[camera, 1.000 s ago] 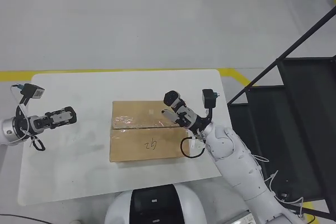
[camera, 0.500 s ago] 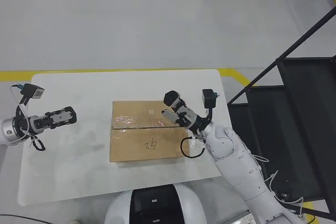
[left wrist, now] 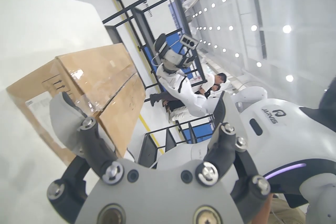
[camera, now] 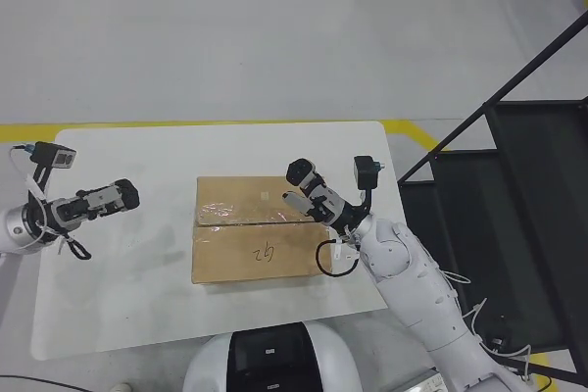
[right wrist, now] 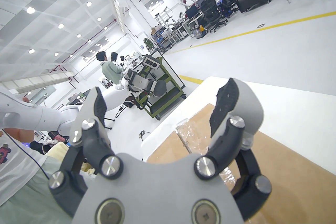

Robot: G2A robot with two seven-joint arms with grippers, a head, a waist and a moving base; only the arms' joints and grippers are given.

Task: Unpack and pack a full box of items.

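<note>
Left claw (camera: 125, 196) nudged slightly toward the box (camera: 255, 250) and the far side of the table (camera: 108, 294) since half a second ago, with the wrist turned a little. Right claw (camera: 294, 188) in the same place as before. Box unmoved as well.

Left claw spread wide, fingers (left wrist: 63, 109) well apart and gripping nothing. Held above bare table on the robot's left, well apart from the box, aimed at its near end.

Right claw likewise wide apart, holding nothing. Poised over the right end of the box, above the centre seam, with one finger (right wrist: 231, 101) seen against the cardboard beside the crinkled clear tape (right wrist: 191, 135). No contact with the lid that can be made out.

Box in the middle of the table, lying flat with both top flaps folded shut. Clear tape along the seam between the flaps and wrapped over the end. Contents hidden under the closed flaps.
</note>
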